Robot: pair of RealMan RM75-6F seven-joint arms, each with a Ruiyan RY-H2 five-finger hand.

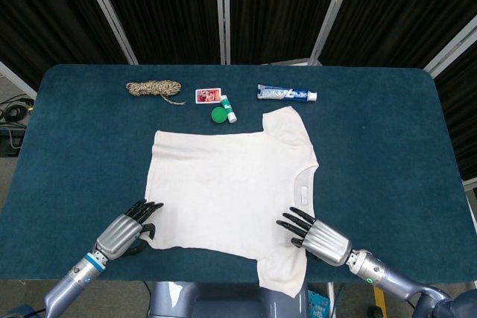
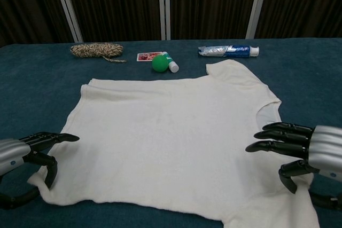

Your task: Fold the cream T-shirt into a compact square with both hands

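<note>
The cream T-shirt (image 1: pixel 227 188) lies flat on the blue table, its neck to the right and hem to the left; in the chest view the T-shirt (image 2: pixel 171 132) fills the middle. My left hand (image 1: pixel 128 230) is at the shirt's near left corner, fingers apart, thumb curled under by the hem edge; the left hand (image 2: pixel 29 156) grips the cloth there. My right hand (image 1: pixel 317 234) is over the near right side beside the collar, fingers stretched out and apart. In the chest view the right hand (image 2: pixel 299 150) pinches the shirt's edge by the near shoulder.
Along the far edge lie a coil of rope (image 1: pixel 153 90), a small red card (image 1: pixel 208 95), a green ball (image 1: pixel 218 115) with a white stick beside it, and a toothpaste tube (image 1: pixel 287 94). The near sleeve (image 1: pixel 283 273) hangs toward the table's front edge.
</note>
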